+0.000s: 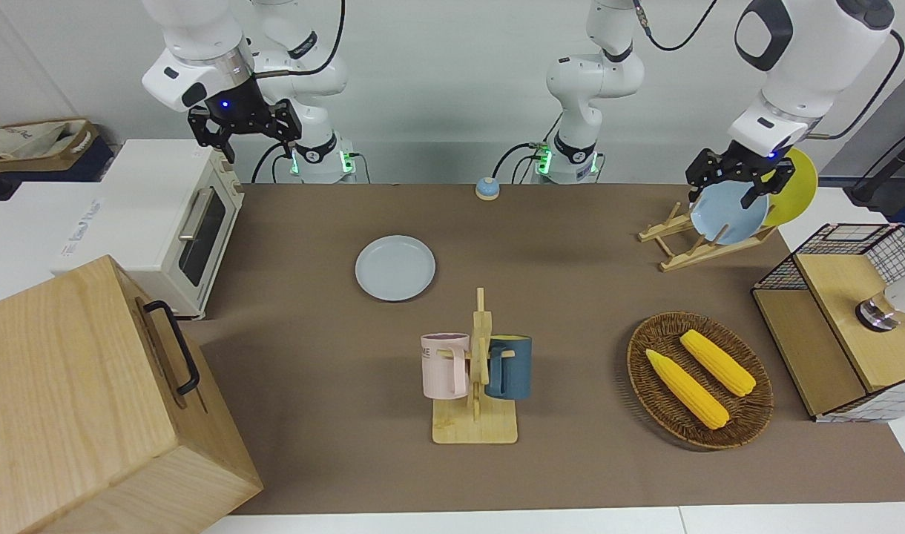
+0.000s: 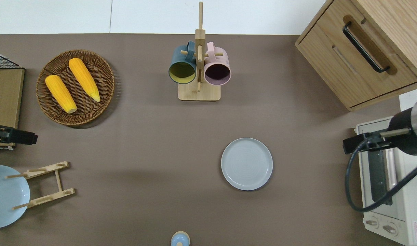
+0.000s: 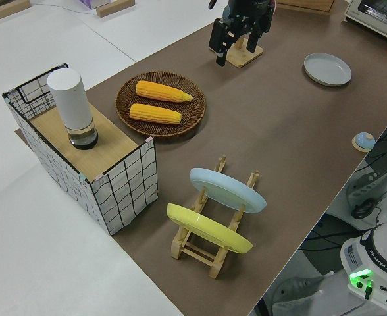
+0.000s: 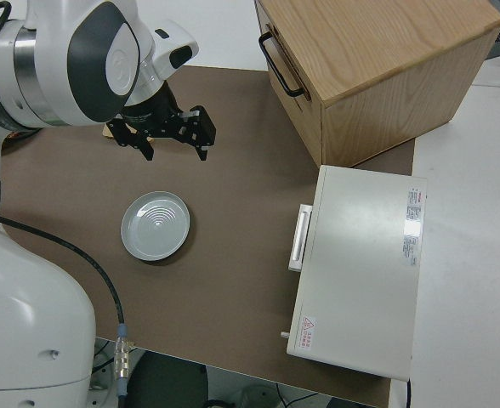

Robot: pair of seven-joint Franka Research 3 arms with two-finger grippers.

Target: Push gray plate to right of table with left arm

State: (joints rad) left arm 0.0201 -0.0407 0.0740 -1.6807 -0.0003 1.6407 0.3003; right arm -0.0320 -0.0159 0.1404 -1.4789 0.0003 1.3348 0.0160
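Left gripper [image 1: 742, 180] fingers spread, well apart from gray plate [image 1: 395, 268], untouched

Bare tabletop [image 2: 153, 143] lies all around the gray plate [image 2: 246, 163], with the mug rack [image 2: 199, 65] farther from the robots, the toaster oven [image 2: 389, 184] and wooden cabinet [image 2: 362, 51] closing the right arm's end, and the plate rack [image 2: 44, 184] well apart toward the left arm's end.
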